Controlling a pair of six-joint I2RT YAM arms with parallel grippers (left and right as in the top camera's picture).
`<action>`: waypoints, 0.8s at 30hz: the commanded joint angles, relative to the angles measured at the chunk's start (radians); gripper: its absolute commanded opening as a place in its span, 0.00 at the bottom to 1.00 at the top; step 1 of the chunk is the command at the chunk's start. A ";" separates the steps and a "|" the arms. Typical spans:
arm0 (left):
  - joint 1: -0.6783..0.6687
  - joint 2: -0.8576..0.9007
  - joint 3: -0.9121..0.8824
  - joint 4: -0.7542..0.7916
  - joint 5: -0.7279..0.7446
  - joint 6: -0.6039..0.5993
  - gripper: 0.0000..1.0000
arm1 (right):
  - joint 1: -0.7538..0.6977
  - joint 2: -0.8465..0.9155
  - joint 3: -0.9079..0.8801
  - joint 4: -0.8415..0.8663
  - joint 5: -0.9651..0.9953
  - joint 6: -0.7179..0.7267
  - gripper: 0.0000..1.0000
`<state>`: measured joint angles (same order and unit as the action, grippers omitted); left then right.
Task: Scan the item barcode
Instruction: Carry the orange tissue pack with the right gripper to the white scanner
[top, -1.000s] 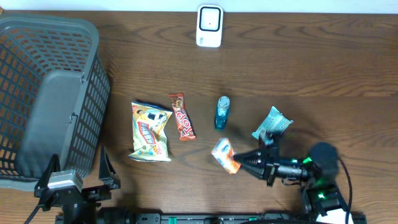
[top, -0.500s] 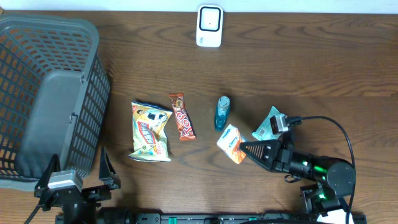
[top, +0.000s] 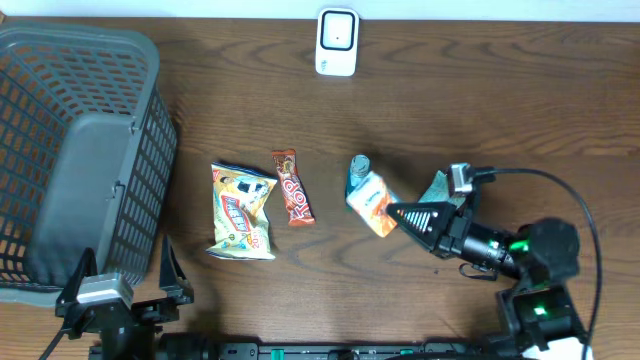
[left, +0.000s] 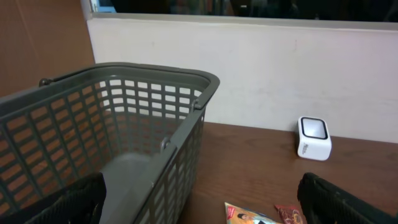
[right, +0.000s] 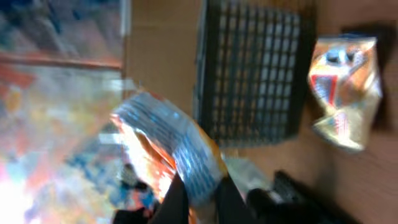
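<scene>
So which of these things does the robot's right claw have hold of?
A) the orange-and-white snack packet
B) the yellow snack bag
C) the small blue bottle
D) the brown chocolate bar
A: the right claw is pinched shut on the orange-and-white snack packet, while the chocolate bar, blue bottle and yellow snack bag lie ungripped.

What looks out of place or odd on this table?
Little stands out: the small blue bottle seems to lie on its side, partly hidden by the orange packet pinched in the right gripper. Nothing looks spilled.
</scene>
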<state>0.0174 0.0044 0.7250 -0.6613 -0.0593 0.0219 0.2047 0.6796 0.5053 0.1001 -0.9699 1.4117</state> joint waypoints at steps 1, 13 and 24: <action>-0.004 -0.002 0.000 0.004 -0.013 -0.008 0.98 | -0.002 0.012 0.098 -0.161 0.165 -0.264 0.02; -0.004 -0.002 0.000 0.004 -0.013 -0.008 0.98 | 0.039 0.146 0.187 -0.088 0.682 -0.489 0.01; -0.004 -0.002 0.000 0.004 -0.013 -0.008 0.98 | 0.105 0.559 0.218 0.352 0.763 -0.805 0.01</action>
<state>0.0174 0.0048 0.7246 -0.6609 -0.0593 0.0219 0.2966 1.1400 0.6895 0.4313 -0.2657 0.7105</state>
